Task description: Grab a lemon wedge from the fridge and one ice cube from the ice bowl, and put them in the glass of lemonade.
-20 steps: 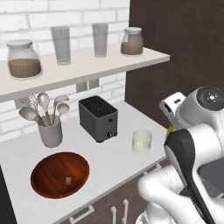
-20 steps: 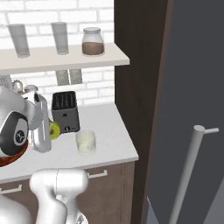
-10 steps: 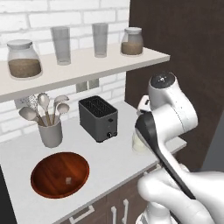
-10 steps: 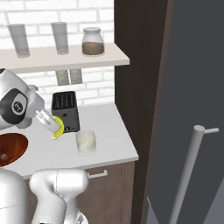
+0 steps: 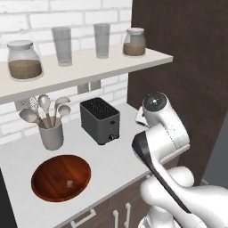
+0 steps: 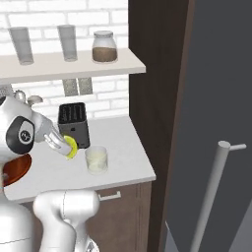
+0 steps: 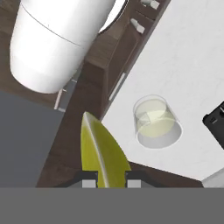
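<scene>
The lemon wedge (image 7: 101,153) sits clamped between my fingers (image 7: 89,177) at the frame's bottom centre. It is probably light, soft and slick, so I grip its flat flanks gently. The glass of lemonade (image 7: 155,121) stands right of centre on the counter (image 7: 192,65).

Two rear base views sharing counter (image 5: 116,164); hand view overhead

The arm's white links hid the glass of lemonade in the left base view. At the hand view's bottom edge, the lemon wedge (image 7: 101,154) sat between the finger tips (image 7: 89,180), and the toaster (image 7: 215,123) was cropped at the right edge. The ice bowl (image 6: 14,171) was mostly hidden behind the arm at the right base view's left edge.
</scene>
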{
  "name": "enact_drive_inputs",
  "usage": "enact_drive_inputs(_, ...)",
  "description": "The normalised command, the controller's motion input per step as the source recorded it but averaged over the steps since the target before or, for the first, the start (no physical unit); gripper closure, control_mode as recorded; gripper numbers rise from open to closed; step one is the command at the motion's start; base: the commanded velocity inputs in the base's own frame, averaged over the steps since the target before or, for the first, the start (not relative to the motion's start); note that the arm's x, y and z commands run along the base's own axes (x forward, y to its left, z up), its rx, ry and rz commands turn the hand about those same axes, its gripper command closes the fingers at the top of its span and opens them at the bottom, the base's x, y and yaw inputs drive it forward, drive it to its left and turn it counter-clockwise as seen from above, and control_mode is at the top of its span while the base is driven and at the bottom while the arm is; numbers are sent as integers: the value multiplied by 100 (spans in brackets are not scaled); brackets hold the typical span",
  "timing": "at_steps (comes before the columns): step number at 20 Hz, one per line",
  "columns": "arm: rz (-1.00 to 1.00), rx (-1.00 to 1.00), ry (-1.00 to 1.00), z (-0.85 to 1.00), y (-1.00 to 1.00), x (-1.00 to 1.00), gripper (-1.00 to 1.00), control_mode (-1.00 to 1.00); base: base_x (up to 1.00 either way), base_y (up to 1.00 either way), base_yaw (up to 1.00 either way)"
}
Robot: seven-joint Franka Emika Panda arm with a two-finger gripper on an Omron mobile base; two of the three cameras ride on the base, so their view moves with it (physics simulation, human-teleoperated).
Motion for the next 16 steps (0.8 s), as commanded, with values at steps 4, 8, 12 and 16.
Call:
enact_drive_inputs(4,0,2,-6,-31,0,56,100,-100,0,0,0)
enact_drive_inputs(8,0,6,0,-16,0,76,100,-100,0,0,0)
enact_drive_inputs(12,0,7,0,-7,0,81,100,-100,0,0,0)
enact_drive_inputs(16,0,2,0,-17,0,73,100,-100,0,0,0)
